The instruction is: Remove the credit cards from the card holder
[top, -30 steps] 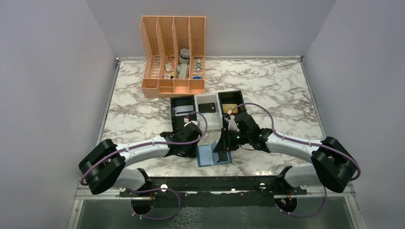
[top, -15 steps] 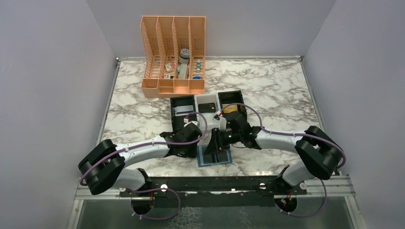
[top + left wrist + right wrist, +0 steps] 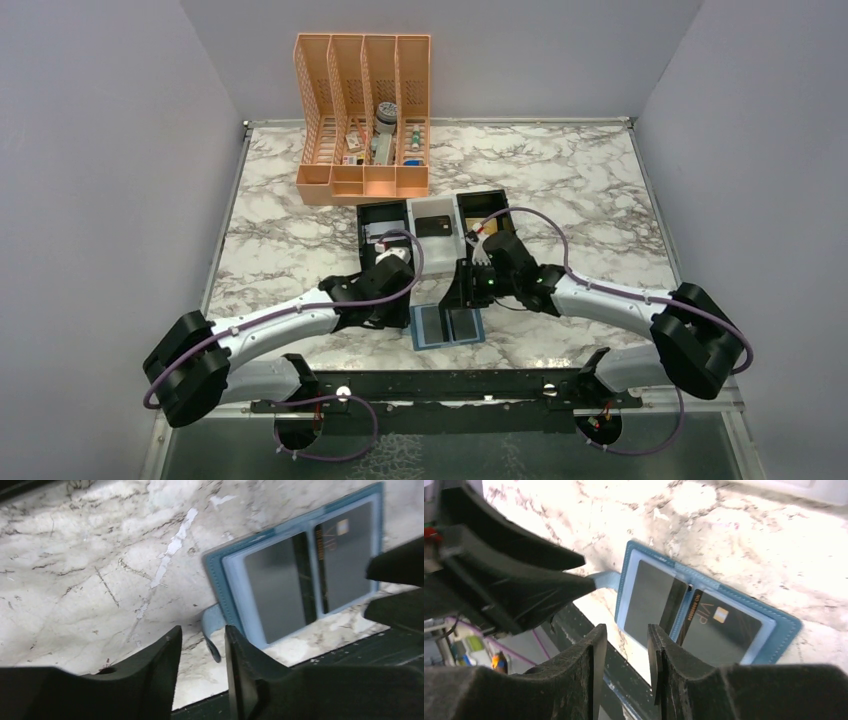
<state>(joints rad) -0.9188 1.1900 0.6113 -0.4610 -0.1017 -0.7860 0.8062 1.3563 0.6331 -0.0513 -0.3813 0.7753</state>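
The light-blue card holder point(image 3: 447, 326) lies opened flat on the marble bench point(image 3: 600, 180) at its near edge, between the two arms. Both panels face up, so the credit cards point(image 3: 277, 582) show through the clear windows. Both are tucked in, and one is a black VIP card point(image 3: 719, 625). The left tool point(image 3: 201, 632) sits low just beside the holder's closing tab point(image 3: 212, 625), its fingers slightly spread and empty, probably placed to steady the holder. The right tool point(image 3: 626, 628) hovers over the centre fold, also slightly parted and holding nothing, seemingly lined up to draw a card out.
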